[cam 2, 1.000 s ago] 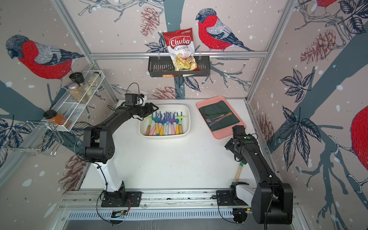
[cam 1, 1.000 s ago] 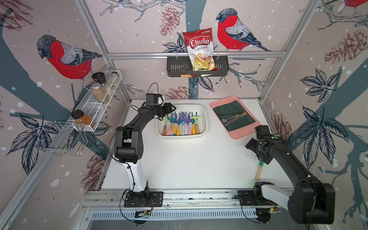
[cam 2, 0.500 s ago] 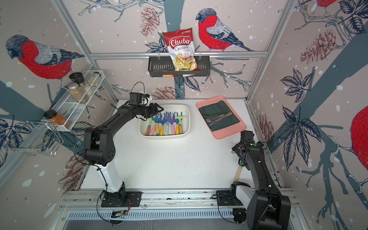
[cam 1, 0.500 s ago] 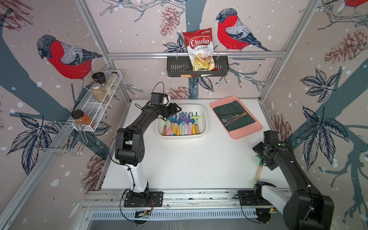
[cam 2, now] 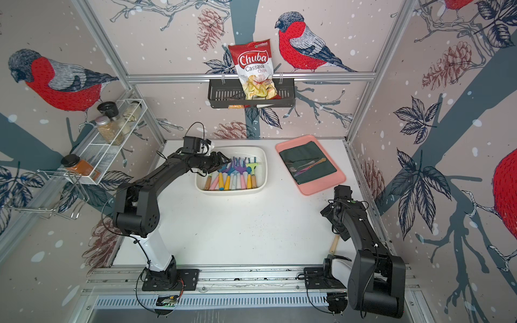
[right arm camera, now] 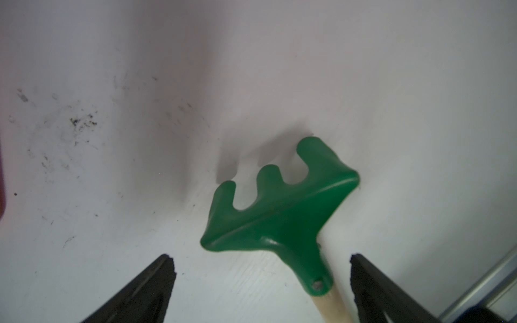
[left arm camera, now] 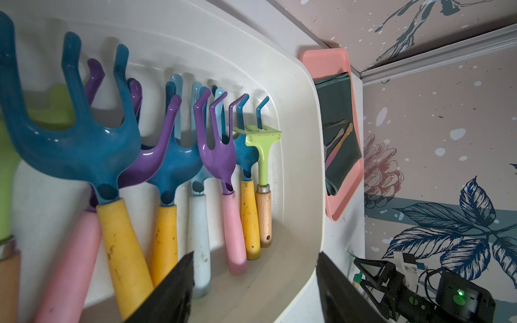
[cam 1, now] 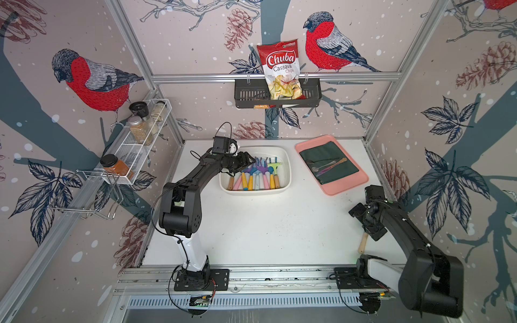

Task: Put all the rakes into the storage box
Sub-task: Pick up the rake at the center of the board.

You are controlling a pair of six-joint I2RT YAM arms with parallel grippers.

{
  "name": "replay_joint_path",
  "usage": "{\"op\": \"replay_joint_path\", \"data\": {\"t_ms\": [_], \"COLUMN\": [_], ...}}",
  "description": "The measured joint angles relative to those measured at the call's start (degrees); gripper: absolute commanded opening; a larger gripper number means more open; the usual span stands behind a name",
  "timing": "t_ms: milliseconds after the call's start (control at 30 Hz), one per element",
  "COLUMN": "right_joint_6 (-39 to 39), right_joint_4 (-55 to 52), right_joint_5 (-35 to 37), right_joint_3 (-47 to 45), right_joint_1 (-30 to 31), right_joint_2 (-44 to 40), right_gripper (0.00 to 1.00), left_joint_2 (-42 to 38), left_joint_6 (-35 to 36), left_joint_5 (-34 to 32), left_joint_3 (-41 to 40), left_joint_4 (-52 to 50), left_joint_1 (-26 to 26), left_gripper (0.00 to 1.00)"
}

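Scuffed white table (cam 1: 265,223), bird-print walls (cam 1: 195,42); right gripper (right arm camera: 260,257) spread over rake (right arm camera: 279,212); left gripper (left arm camera: 256,253) spread, empty, over storage box (left arm camera: 305,139).

The rake (right arm camera: 279,212), a green three-pronged head on a pale wooden handle, lies flat on the white table (cam 1: 265,229), well apart from the glossy white storage box (cam 1: 289,170), which holds a row of colourful hand tools (cam 1: 253,174).
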Motion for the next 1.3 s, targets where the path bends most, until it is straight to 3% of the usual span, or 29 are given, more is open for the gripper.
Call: {"op": "replay_joint_path", "data": {"t_ms": [467, 733, 967, 1133, 1300], "right_joint_6": [0.22, 1.81, 4.76, 6.62, 7.82], "right_joint_4": [2.1, 3.41, 4.5, 4.15, 4.15], "right_joint_5": [-3.8, -3.48, -0.72, -1.31, 0.07], "right_joint_3": [-0.55, -2.62, -6.38, -7.65, -8.35], "right_joint_1": [9.88, 12.5, 15.02, 17.0, 18.95], "right_joint_2": [4.55, 5.51, 0.57, -1.53, -1.7], "right_gripper": [0.95, 0.89, 0.67, 0.4, 0.34], "left_joint_2": [-7.8, -8.85, -9.18, -10.12, -11.45], "left_joint_6": [-1.49, -1.46, -1.44, -1.49, -1.6], "left_joint_5": [-0.96, 0.07, 1.99, 3.43, 4.2], "left_joint_3": [-7.13, -9.84, -10.86, -11.43, -11.82], "left_joint_4": [4.35, 5.2, 5.68, 6.54, 6.91], "left_joint_1": [-0.44, -0.5, -0.5, -0.59, -0.59], "left_gripper": [0.69, 0.68, 0.65, 0.64, 0.64]}}
